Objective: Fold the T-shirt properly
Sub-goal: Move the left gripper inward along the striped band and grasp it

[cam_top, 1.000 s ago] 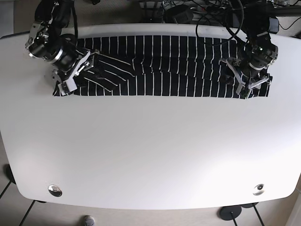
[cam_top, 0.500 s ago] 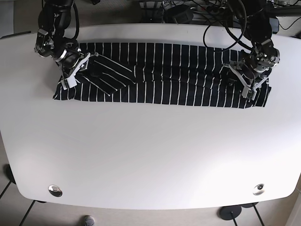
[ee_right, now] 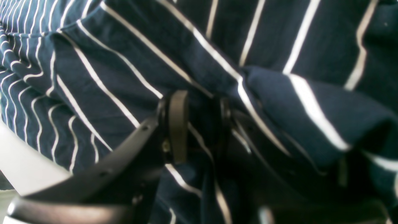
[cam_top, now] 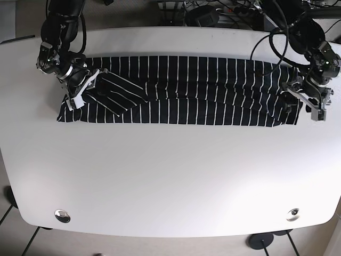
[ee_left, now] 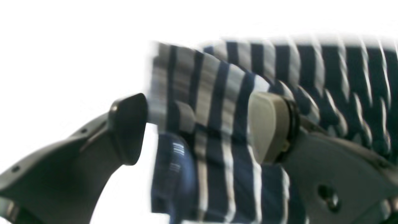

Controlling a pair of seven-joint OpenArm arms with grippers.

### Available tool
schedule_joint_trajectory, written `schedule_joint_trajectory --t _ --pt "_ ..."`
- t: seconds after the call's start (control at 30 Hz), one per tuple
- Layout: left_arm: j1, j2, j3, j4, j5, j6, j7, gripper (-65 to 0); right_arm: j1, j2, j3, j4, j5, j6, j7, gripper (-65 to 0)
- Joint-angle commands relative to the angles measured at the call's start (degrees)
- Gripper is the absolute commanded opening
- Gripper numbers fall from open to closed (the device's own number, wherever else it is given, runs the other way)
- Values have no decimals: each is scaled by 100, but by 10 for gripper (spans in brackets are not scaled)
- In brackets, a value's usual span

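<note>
The navy T-shirt with thin white stripes (cam_top: 202, 90) lies as a long folded band across the far half of the white table (cam_top: 170, 170). My right gripper (cam_top: 84, 88) sits on the shirt's left end. In the right wrist view it (ee_right: 200, 124) is shut on a fold of the shirt (ee_right: 124, 62). My left gripper (cam_top: 311, 105) is at the shirt's right end. In the left wrist view its jaws (ee_left: 199, 127) stand wide apart, with the shirt's edge (ee_left: 217, 102) lying between them. That view is blurred.
The table's right edge (cam_top: 337, 138) is close beside the left gripper. Cables and equipment (cam_top: 213, 13) lie behind the far edge. Two metal fittings (cam_top: 62, 215) (cam_top: 293, 214) sit near the front corners.
The left gripper has moved right, toward the table's right edge. The right gripper has moved down toward the table.
</note>
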Motion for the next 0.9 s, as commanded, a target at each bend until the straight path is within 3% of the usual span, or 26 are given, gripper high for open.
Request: schedule_joint_trajectory --t 0.03,0.23,0.5,0.53,0.57,0.67,0.7,0.77,0.9 --pt "-177 -112 -261 -474 -337 -21 52 -171 31 45 9 42 -110 -39 -100 -520" --pt "-238 -604 -376 -1986 -952 -21 8 -172 31 36 0 42 -110 -39 -100 -520" --pt "-247 -604 81 -2689 -952 -21 -256 -176 31 36 0 42 -110 -39 -100 -520" --pt "-247 -604 240 -2689 -943 -21 -256 -203 40 36 9 42 -110 -39 -100 -520" --pt "-247 -604 398 -2689 -935 -21 -256 -269 40 27 17 42 -110 -39 -100 -520" --pt "-238 -604 486 -2680 -935 -21 -256 -599 40 27 35 42 -110 -39 -100 -520" --pt "-238 -604 503 -2671 -935 -21 -256 -650 40 27 35 42 -110 -39 -100 -520" --pt "-238 -604 477 -2566 -943 -21 -256 -650 40 27 35 42 -110 -39 -100 -520" --pt "-10 -569 512 -1300 -952 -21 -238 -650 40 27 44 42 -110 -39 -100 -520"
